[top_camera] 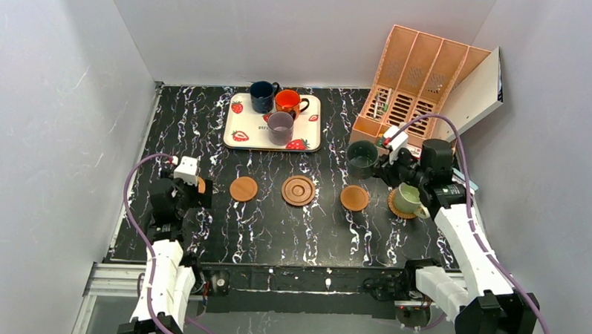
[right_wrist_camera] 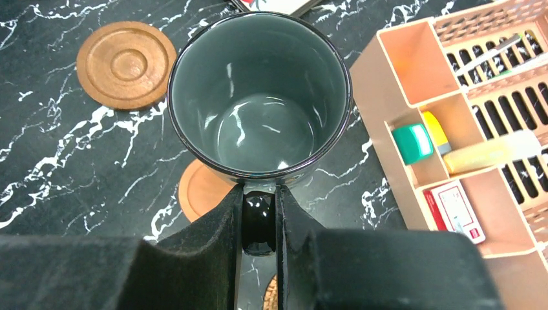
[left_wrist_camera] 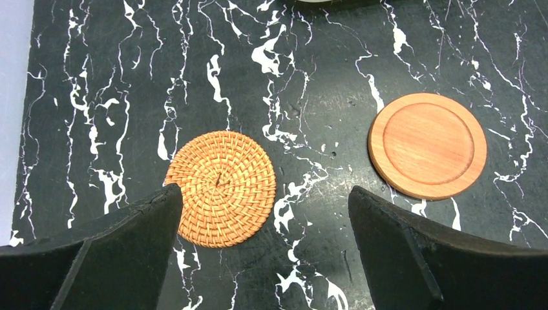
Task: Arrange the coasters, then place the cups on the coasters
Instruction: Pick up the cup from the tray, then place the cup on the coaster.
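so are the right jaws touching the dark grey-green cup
Touching. The right wrist view shows the right gripper with its jaws shut on the handle of the dark grey-green cup.

Left gripper (left_wrist_camera: 263, 194) wide open, black fingers (left_wrist_camera: 116, 248) at bottom corners of view. Woven wicker coaster (left_wrist_camera: 221, 188) flat on black white-veined marble tabletop (left_wrist_camera: 310, 97), between fingers, close to left one; that fingertip overlaps coaster's left edge, contact unclear. Smooth round coaster with raised rim (left_wrist_camera: 428, 146) lies flat to upper right, well apart from wicker one, clear of right finger.
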